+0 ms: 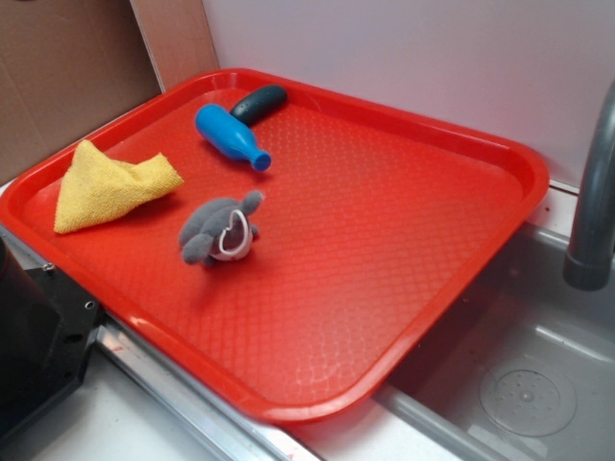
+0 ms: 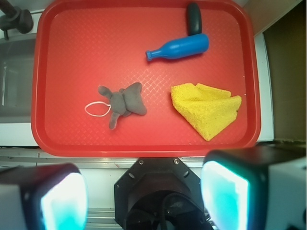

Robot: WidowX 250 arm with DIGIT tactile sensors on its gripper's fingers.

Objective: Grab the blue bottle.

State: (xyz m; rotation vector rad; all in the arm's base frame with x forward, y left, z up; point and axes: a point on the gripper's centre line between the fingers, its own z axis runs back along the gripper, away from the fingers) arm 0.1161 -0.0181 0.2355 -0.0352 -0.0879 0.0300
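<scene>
Exterior view: red plastic tray (image 1: 384, 250) rests over the edge of a grey sink (image 1: 519, 384), with a grey faucet column (image 1: 591, 192) at right. The blue bottle (image 1: 231, 134) lies on its side near the tray's far left corner, neck pointing toward the tray's middle. Its fat end touches or nearly touches a dark oval object (image 1: 259, 103) lying just behind it by the far rim. A yellow cloth (image 1: 106, 184), folded and rumpled, sits near the left rim. A grey plush toy (image 1: 219, 230) with a white loop lies between cloth and tray centre, apart from the bottle. The hand is not visible in this view.

Wrist view: looking down on the tray (image 2: 72, 38) from beyond its near rim. Blue bottle (image 2: 178, 48) at upper right of the tray, on its side, neck pointing left; dark oval object (image 2: 194, 18) stands just above its fat end. Yellow cloth (image 2: 206, 109) lower right, plush toy (image 2: 123, 102) centre-left with its white loop to the left. The hand (image 2: 144, 196) sits at the bottom of the frame, its two fingers (image 2: 62, 201) spread wide apart, nothing between them, well short of the bottle.
</scene>
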